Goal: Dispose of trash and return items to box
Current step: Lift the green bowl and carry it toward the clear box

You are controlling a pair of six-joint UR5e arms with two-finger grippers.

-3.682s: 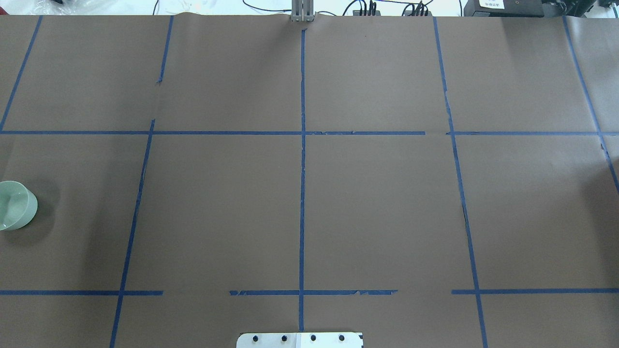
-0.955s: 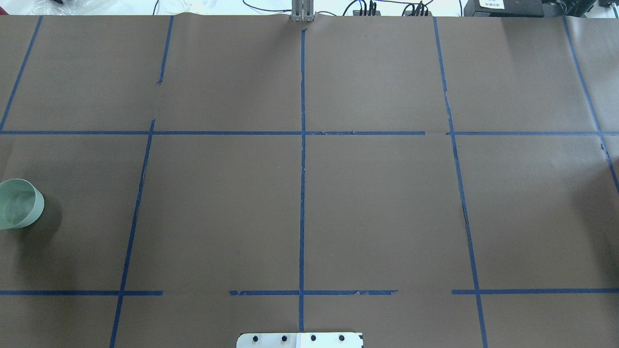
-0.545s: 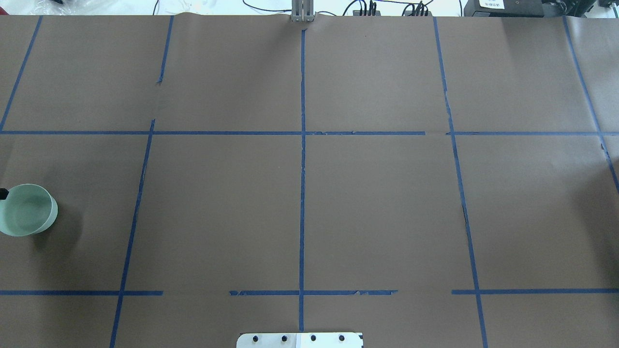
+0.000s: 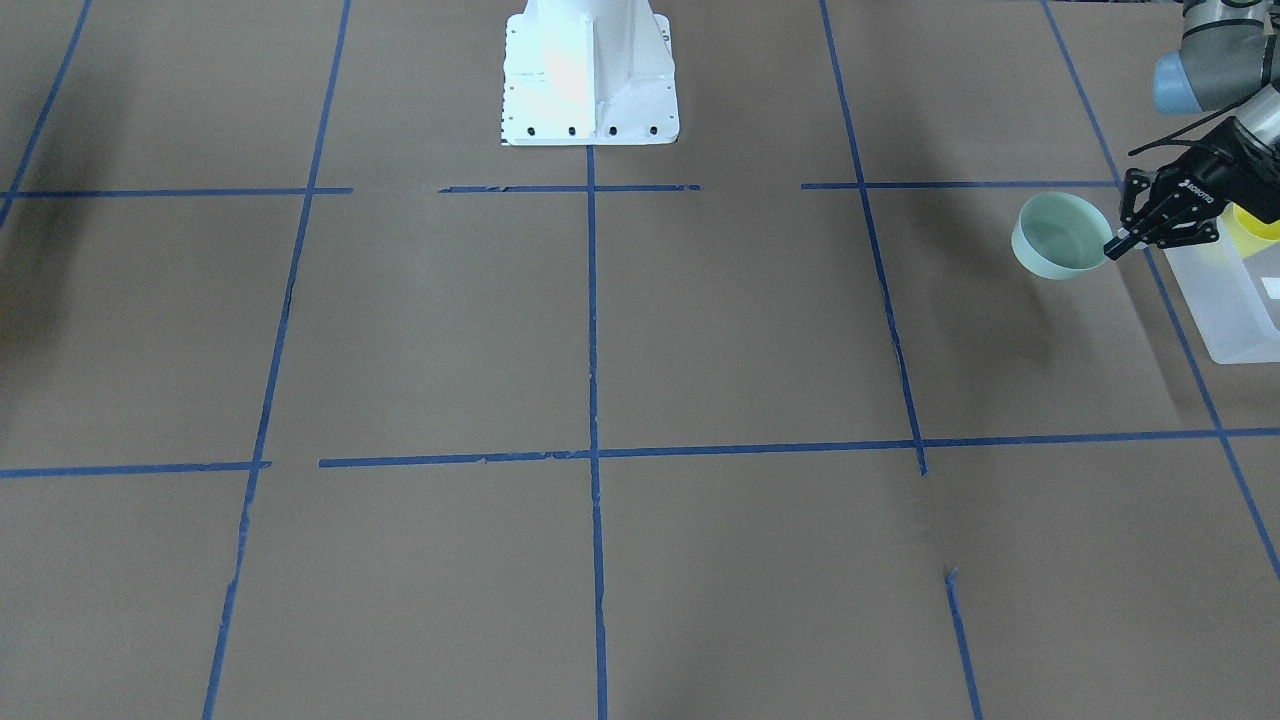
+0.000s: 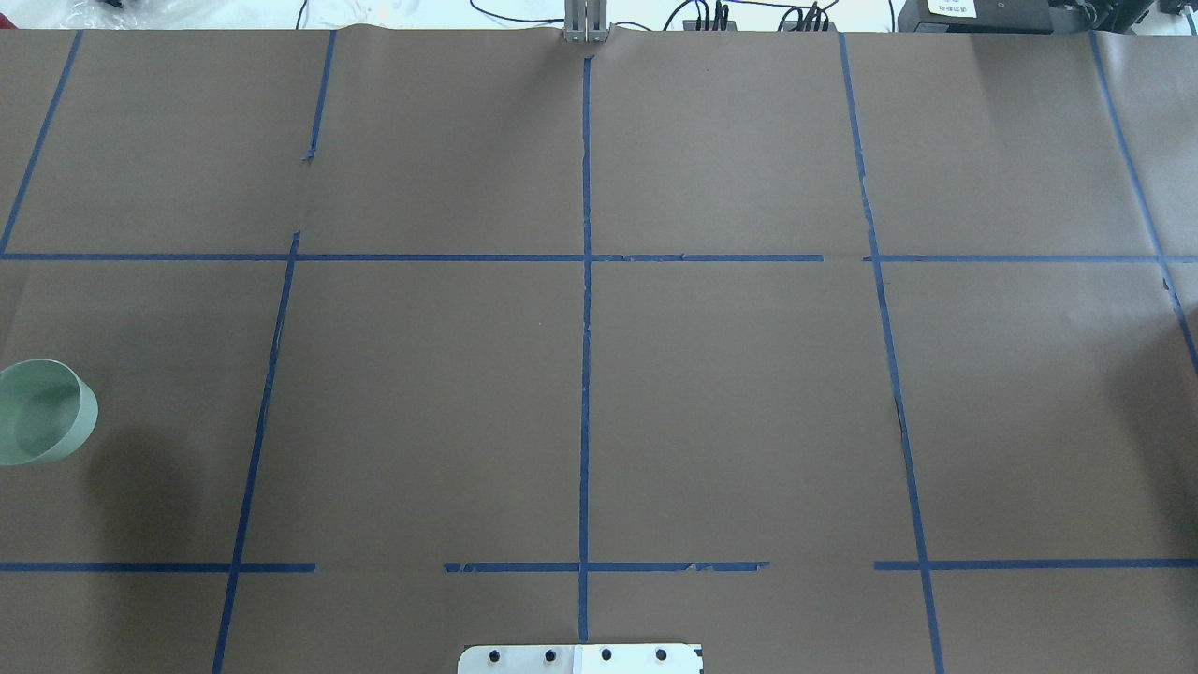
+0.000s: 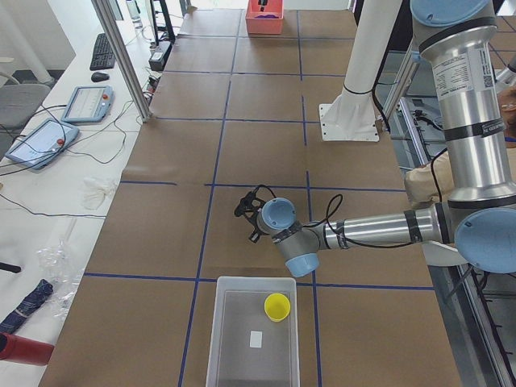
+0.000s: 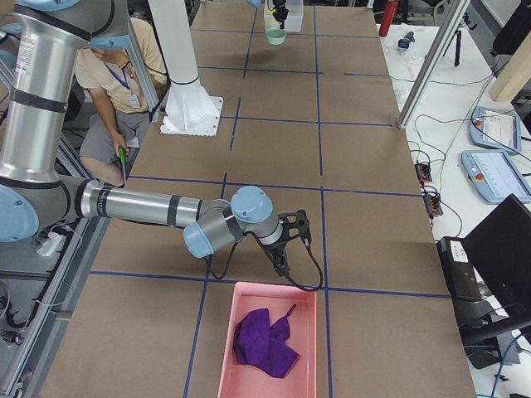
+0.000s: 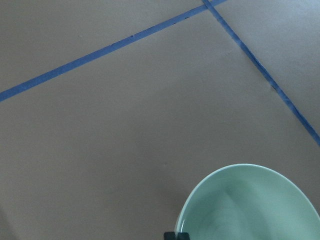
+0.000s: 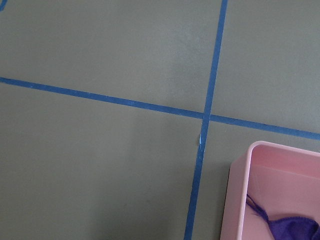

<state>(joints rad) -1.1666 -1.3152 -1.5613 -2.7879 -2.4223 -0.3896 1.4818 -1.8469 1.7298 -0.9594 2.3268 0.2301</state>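
The left gripper (image 4: 1112, 246) is clamping the rim of the mint-green bowl (image 4: 1058, 238), its fingers closed on the bowl's wall on the side nearest the translucent box (image 4: 1228, 305). The bowl is hanging tilted just beside the box and outside it, and is casting a shadow apart from itself on the brown paper-covered table (image 4: 750, 320). In the left wrist view the bowl's pale interior (image 8: 252, 207) is filling the lower right corner. The yellow cup (image 6: 277, 306) is sitting upright inside the box, near one wall. The right gripper (image 7: 286, 253) is hovering beside the pink bin (image 7: 228, 348), which is holding a crumpled purple cloth (image 7: 264, 340). Whether its fingers are apart or together cannot be told. The white robot base (image 4: 590, 75) is standing at the table's edge between the arms.
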